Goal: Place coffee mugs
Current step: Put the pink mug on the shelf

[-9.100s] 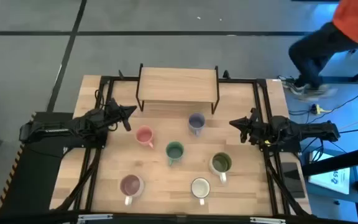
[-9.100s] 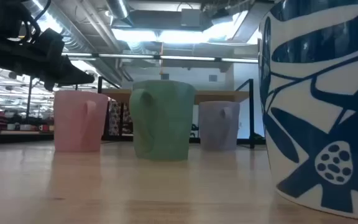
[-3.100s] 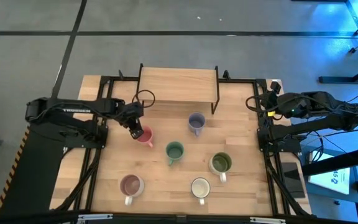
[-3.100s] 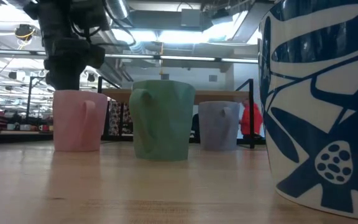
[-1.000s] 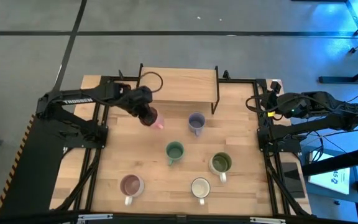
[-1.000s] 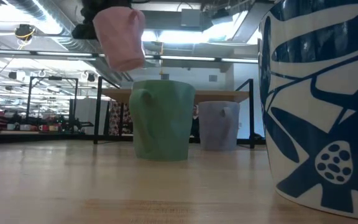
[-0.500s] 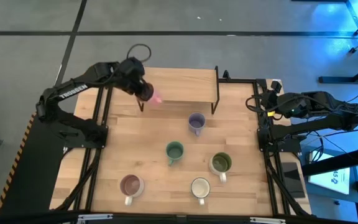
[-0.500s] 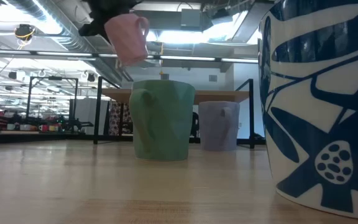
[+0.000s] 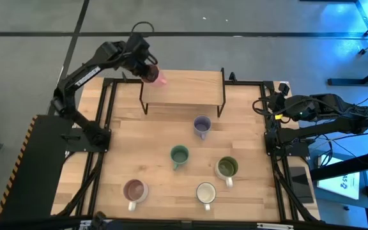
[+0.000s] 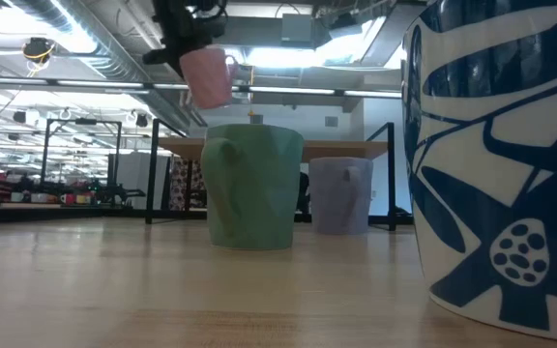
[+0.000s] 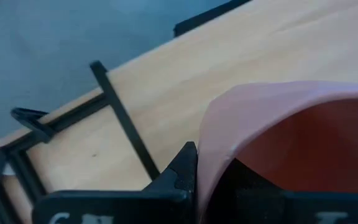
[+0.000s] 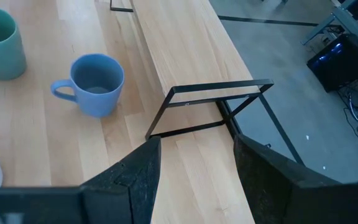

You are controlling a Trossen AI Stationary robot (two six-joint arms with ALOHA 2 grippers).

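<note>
Jaws pinch pink mug [image 9: 160, 78], apparently tilted, glossy inside.

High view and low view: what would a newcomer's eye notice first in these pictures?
First, the pink mug, held in the air by the left end effector over the left end of the raised wooden shelf. Next, five mugs stand on the table below, the teal-green mug in their middle. The right end effector waits open at the table's right edge.

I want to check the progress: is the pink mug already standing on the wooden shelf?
No, in the low view the pink mug hangs in the air, held by the left gripper, above the other mugs.
</note>
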